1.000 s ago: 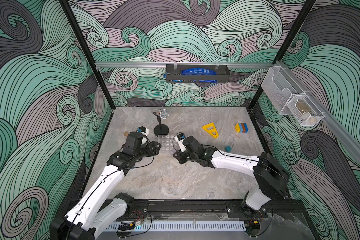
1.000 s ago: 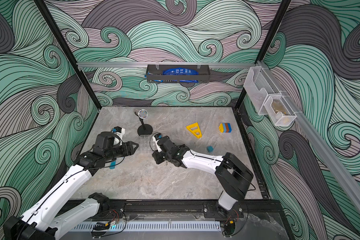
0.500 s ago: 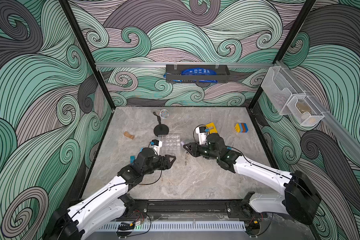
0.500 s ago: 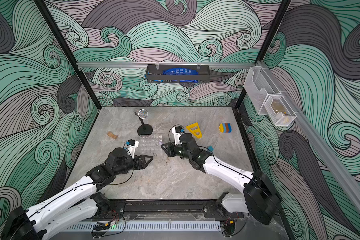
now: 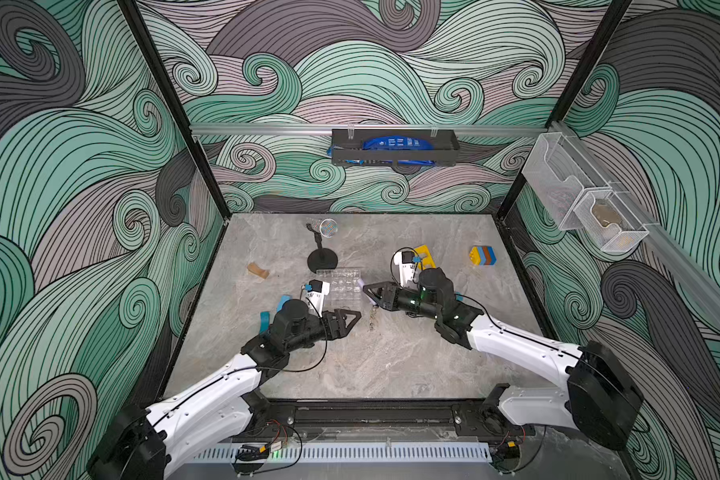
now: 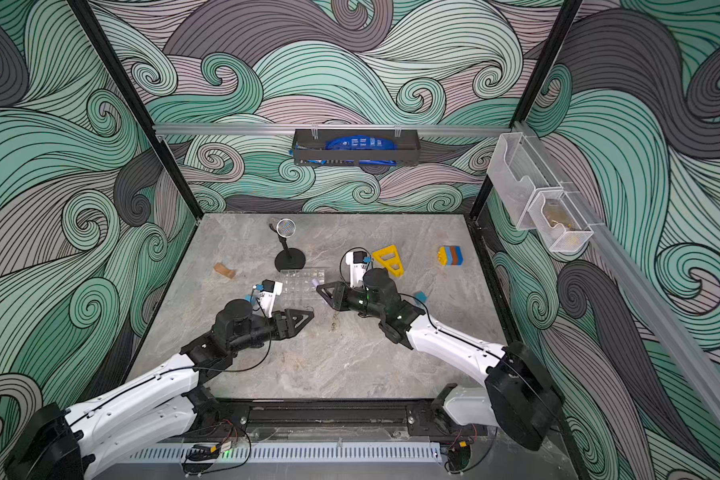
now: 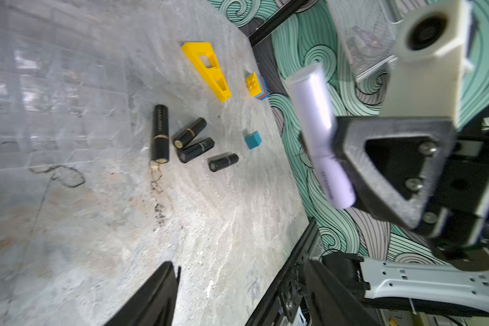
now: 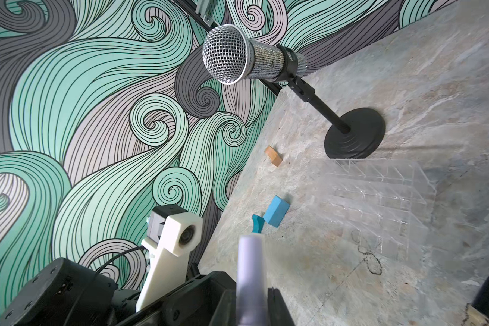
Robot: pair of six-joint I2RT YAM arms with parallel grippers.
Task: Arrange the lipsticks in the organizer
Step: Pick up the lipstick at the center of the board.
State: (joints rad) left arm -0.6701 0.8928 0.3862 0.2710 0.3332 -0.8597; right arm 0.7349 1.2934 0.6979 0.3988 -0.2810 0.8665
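Observation:
My right gripper is shut on the slim lavender lipstick, just right of the clear organizer. The right wrist view shows the tube sticking out past the fingertips toward the organizer. Several black lipsticks lie loose on the table in the left wrist view; both top views hide them under the right arm. My left gripper hangs open and empty in front of the organizer, its fingers spread wide.
A microphone on a stand rises just behind the organizer. A yellow triangle, stacked bricks and a teal cube lie to the right. A blue block and a tan block lie to the left.
The left arm has pulled back from the organizer's left side toward the front. The right gripper has risen near the organizer's right side. Little has moved in the last half second.

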